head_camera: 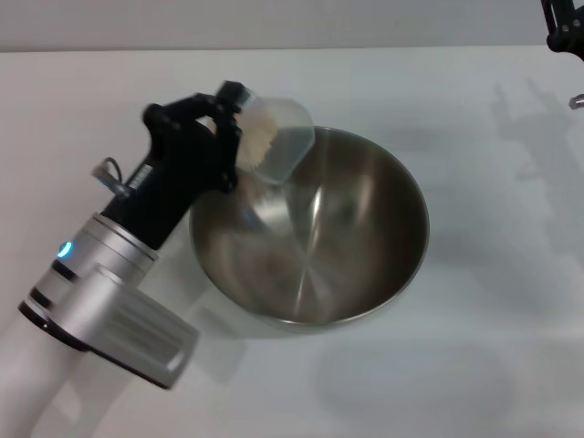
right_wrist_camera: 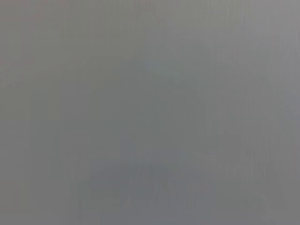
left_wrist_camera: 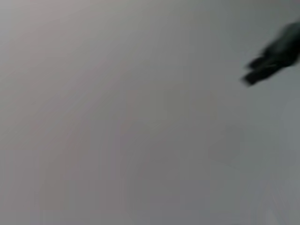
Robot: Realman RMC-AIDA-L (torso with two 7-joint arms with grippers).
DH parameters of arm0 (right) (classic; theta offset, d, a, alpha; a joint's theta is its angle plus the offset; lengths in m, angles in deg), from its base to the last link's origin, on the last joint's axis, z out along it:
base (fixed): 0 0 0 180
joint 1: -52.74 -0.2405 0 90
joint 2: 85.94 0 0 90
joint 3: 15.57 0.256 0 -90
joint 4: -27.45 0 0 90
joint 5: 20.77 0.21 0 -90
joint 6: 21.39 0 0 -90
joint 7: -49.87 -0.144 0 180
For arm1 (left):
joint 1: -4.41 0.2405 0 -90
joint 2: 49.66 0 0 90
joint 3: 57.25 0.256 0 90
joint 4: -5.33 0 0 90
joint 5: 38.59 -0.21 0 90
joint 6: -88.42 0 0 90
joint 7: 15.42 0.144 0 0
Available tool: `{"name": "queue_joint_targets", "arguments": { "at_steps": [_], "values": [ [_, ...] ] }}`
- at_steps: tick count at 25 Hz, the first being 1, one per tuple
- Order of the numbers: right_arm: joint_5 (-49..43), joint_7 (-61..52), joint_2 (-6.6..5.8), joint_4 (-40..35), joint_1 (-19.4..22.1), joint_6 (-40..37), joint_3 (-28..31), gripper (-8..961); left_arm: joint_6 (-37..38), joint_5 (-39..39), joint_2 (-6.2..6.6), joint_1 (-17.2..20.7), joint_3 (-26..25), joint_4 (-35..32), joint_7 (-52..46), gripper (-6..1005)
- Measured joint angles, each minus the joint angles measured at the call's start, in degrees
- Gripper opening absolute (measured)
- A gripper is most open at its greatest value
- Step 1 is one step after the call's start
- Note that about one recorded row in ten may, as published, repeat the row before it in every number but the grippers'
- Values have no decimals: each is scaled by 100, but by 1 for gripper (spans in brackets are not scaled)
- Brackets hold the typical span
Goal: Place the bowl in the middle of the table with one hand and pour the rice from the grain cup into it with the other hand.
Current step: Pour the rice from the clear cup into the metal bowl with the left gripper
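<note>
The steel bowl stands on the white table near its middle, and its inside looks empty. My left gripper is shut on the clear grain cup and holds it tilted on its side over the bowl's back-left rim. The rice lies heaped in the cup's closed end next to the fingers. My right gripper is raised at the far right corner, mostly out of view. A dark blurred shape shows far off in the left wrist view.
The right wrist view shows only bare grey surface. The right arm's shadow falls on the table at the back right.
</note>
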Motion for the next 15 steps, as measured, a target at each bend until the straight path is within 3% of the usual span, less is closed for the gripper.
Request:
{"name": "queue_joint_targets", "arguments": {
  "at_steps": [2, 6, 8, 15],
  "values": [
    [-15, 3, 0, -1, -4, 0, 0, 470, -28, -434, 0, 7, 4, 21, 1347, 24],
    [-34, 5, 0, -7, -6, 0, 0, 469, -37, -547, 0, 24, 7, 25, 1829, 24],
    [-34, 7, 0, -4, -6, 0, 0, 469, -40, -809, 0, 135, 45, 118, 3349, 24],
    [-34, 10, 0, 0, -7, 0, 0, 468, -58, -1107, 0, 223, 170, 170, 4855, 25]
  ]
}}
